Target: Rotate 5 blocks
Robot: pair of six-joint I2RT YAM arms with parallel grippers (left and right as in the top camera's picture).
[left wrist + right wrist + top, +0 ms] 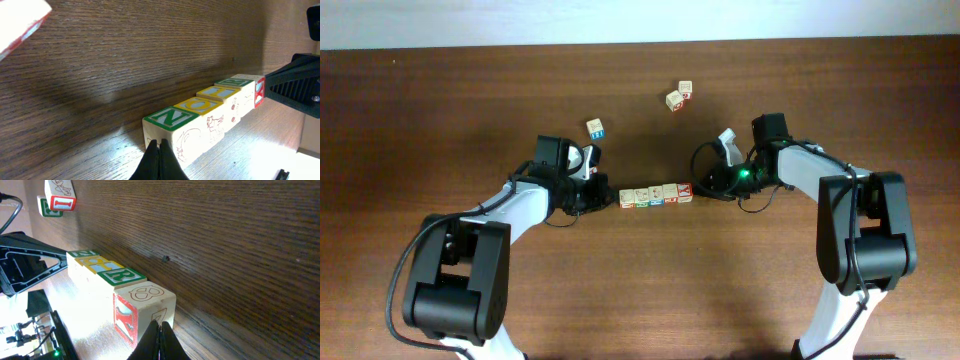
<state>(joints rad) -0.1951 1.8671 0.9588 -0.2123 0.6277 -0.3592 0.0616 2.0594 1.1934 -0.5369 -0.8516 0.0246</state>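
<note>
Left fingers (pixel 152 162) pinched together, blocks (pixel 205 117) just beyond

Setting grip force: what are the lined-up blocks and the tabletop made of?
Blocks: apparently pale bare wood, matte, with line drawings on most tops and printed coloured letters on the sides. Tabletop: dark wood or wood-look laminate, streaky grain, slight sheen; which one is unclear.

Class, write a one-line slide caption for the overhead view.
Shut left tool and right tool flank a row of five blocks.
</note>
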